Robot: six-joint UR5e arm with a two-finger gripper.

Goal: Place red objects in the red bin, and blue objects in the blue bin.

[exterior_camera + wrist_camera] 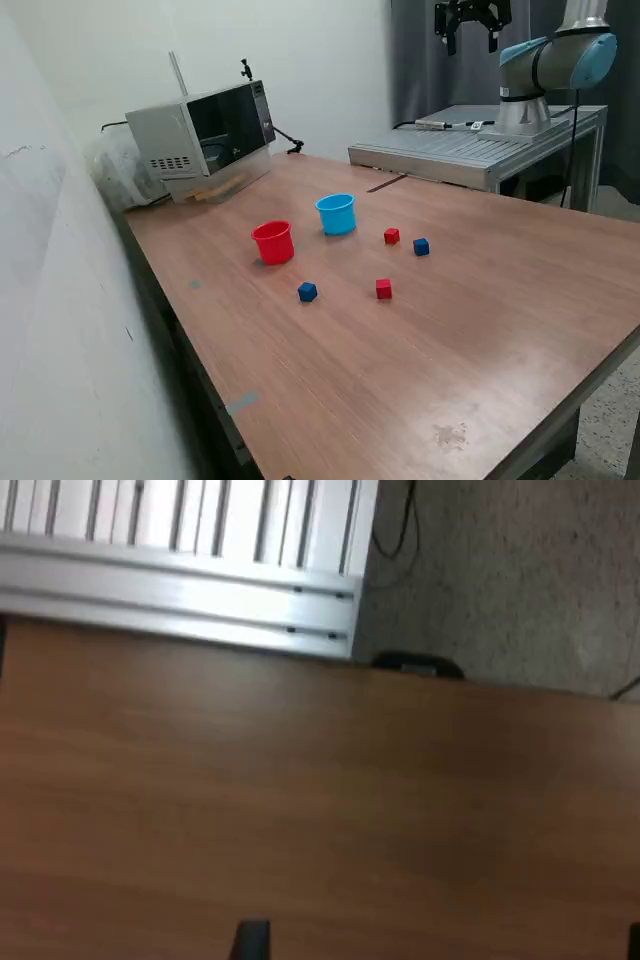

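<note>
The black two-finger gripper is held high above the far table edge, fingers spread, empty. On the brown wooden table, four small cubes lie apart: red, dark-blue, red, dark-blue. They are judged light, rigid, best pinched across flat sides. The red plastic cup stands at nine o'clock of the light-blue plastic cup. Nothing obstructs; a grey microwave stands well apart.

Arm: silver-grey metal tube segments w/ light-blue plastic joint caps, rounded, approx cylindrical. Base section grey w/ a dark ring near the bottom. Pincer: black, boxy, two short dark fingers, blocky mount above. In wrist view only dark finger tips show, blurred; no markings legible.
</note>
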